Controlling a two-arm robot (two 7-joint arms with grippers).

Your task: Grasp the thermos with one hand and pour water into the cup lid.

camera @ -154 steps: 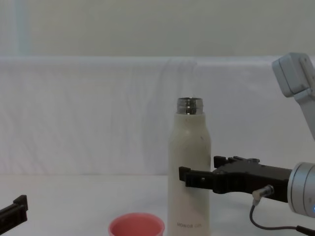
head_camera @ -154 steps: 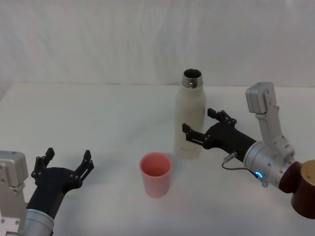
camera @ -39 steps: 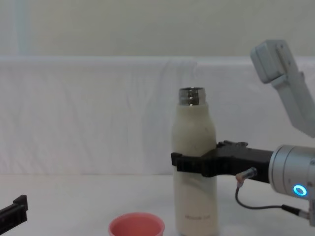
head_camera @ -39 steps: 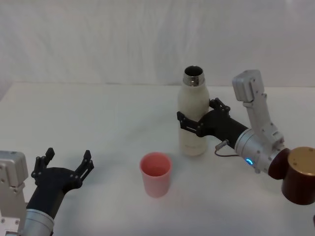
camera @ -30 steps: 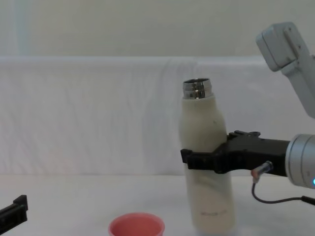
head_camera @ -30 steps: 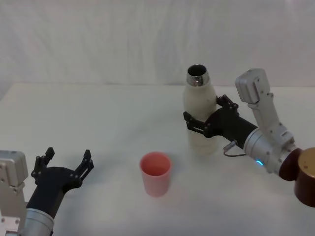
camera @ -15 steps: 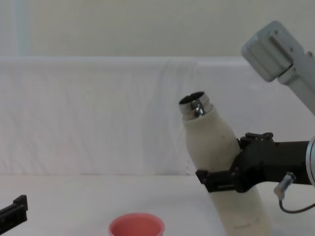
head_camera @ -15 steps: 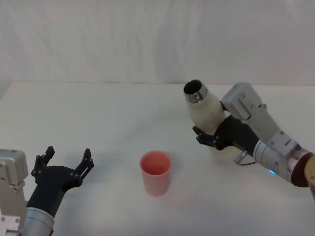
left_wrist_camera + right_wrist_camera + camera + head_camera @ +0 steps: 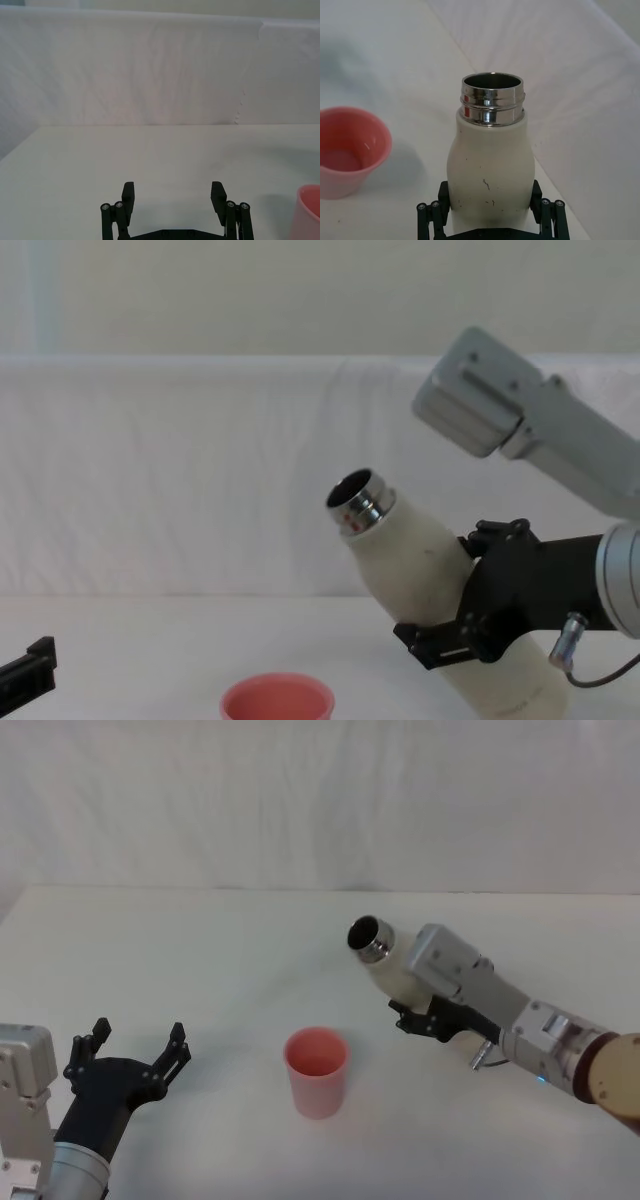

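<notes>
The right gripper point(image 9: 455, 625) is closed around the middle of the thermos point(image 9: 430, 585), with 1 finger on each side, as the right wrist view shows. It holds the bottle in the air above the table point(image 9: 200, 960), tilted, with the steel neck point(image 9: 368, 938) pointing up and toward the robot's left. The open mouth is near the cup lid point(image 9: 317, 1072) but not yet over it; in the head view the mouth is behind the cup and a little to its right. The cup lid stands upright on the table, and in the right wrist view its bottom looks a little wet, though I cannot tell for sure.

The left gripper point(image 9: 130, 1065) rests low at the robot's left, with its fingers spread wide and nothing between them.

I judge that the tilting step is in progress and no stream of water is visible. The next move needs to bring the mouth over the cup and tilt more, slowly, so the water falls inside the rim.
</notes>
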